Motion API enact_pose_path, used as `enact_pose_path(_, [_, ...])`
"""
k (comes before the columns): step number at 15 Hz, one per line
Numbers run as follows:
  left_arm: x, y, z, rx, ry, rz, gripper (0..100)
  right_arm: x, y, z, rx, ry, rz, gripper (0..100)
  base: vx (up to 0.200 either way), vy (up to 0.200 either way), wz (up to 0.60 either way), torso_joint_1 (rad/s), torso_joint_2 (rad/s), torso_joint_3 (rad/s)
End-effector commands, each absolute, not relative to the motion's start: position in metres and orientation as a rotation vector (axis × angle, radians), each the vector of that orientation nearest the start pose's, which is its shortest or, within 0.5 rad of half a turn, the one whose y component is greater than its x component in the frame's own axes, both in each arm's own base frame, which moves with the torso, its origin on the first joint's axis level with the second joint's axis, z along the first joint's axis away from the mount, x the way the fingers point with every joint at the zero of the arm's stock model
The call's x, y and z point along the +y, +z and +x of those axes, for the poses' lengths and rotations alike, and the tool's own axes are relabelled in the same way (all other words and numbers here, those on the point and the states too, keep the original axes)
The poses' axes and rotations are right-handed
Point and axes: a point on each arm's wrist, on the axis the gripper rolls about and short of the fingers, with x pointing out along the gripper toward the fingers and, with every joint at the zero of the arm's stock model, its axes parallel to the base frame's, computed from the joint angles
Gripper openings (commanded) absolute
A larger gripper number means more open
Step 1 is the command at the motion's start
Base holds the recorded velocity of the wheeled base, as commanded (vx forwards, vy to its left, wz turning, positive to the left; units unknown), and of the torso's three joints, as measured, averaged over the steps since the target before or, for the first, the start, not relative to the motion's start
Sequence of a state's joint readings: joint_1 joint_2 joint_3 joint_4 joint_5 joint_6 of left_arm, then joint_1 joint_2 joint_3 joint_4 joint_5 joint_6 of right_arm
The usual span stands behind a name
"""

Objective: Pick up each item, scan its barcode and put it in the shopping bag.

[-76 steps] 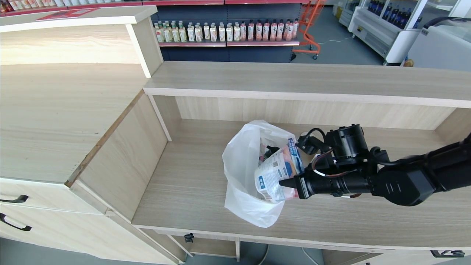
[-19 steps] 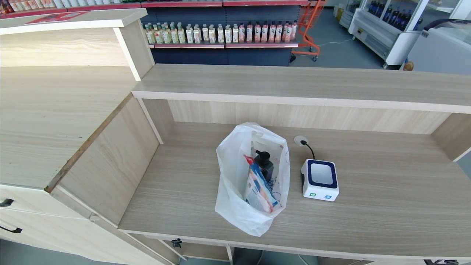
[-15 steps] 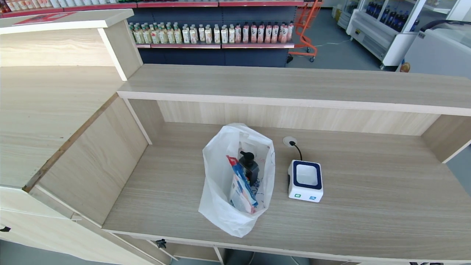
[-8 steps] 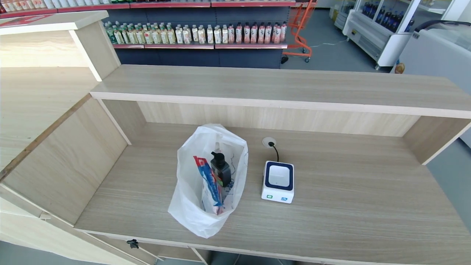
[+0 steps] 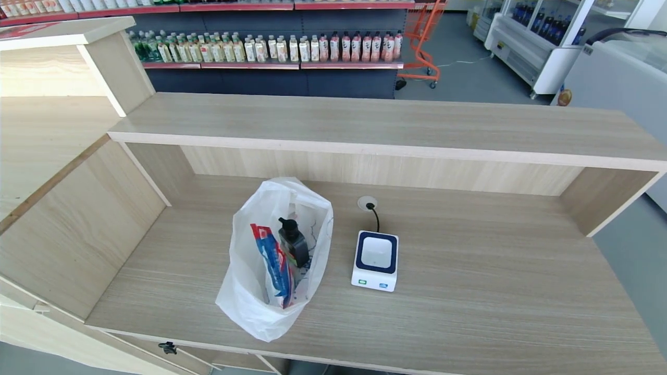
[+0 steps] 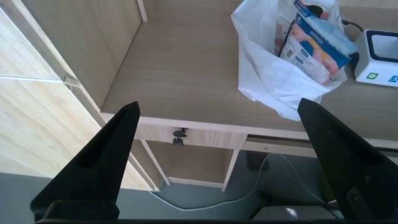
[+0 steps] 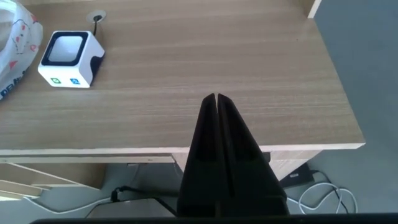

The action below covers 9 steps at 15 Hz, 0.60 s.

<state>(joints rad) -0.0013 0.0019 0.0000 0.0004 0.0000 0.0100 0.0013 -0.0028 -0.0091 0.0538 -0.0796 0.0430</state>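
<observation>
The shopping bag (image 5: pixel 245 302) is thin, translucent white plastic, standing open-mouthed and slouched on the left half of the wooden surface (image 5: pixel 495 302), its base near the front edge. Inside it a snack packet (image 5: pixel 272 259) in blue, red and white stands on edge beside a dark pump bottle (image 5: pixel 293 246), which is upright with its pump head just under the bag's rim. Just beside the bag on the right, apart from it, sits the white scanner (image 5: pixel 375 260) with a dark blue frame round its window; its cable (image 5: pixel 374 219) runs back to a round port in the surface. From the head the packet is a narrow edge, while the left wrist view turns its broad printed face toward the camera and takes in a small latch (image 6: pixel 178 135) under the front lip. The left tool (image 6: pixel 219 104) hangs out past that front edge, fingers spread wide; the right tool (image 7: pixel 216 97) sits off the front right corner, fingers pressed together on nothing. A side panel (image 5: pixel 78 229) walls the left, a raised ledge (image 5: pixel 365 122) overhangs the back, and a broad stretch of wood runs from the scanner to the right edge.
</observation>
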Motion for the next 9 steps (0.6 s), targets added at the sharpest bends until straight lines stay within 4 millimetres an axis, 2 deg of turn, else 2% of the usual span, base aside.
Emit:
enact_pose_path(1, [0.0,0.0755,-0.0227,0.002,-0.002,0.009,100,-0.0018,0.0725,-0.0237,0.043,-0.079,0.041,0,0.0,0.0,0.0,0.0,0.0,0.0])
enact_pose_path(9, [0.0,0.0755,-0.0227,0.002,-0.002,0.008,100,-0.0018,0.0725,-0.0237,0.043,-0.079,0.041,0,0.0,0.0,0.0,0.0,0.0,0.0])
